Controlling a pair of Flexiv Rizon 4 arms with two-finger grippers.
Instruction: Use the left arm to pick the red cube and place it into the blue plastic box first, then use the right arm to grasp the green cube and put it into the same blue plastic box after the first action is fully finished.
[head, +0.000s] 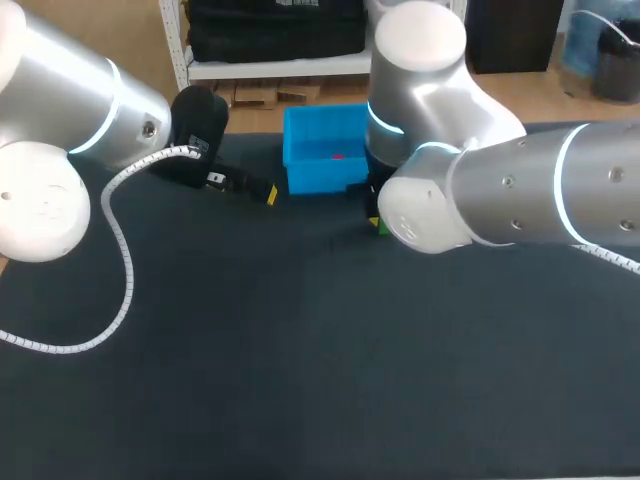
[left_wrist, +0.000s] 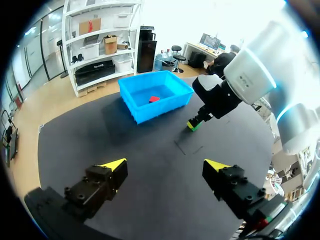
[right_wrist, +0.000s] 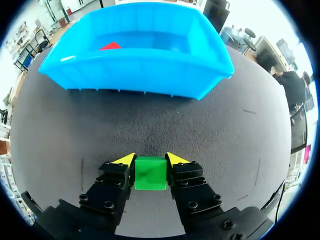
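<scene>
The red cube lies inside the blue plastic box at the back of the table. In front of the box's right end, the green cube rests on the black mat. My right gripper is down over it, shut on it with one yellow-tipped finger against each side. In the head view my right arm hides most of that gripper. My left gripper stands open and empty, left of the box and above the mat.
The black table mat spreads wide toward the front. A white coiled cable from my left arm loops over its left part. My right arm's large elbow hangs over the mat just right of the box.
</scene>
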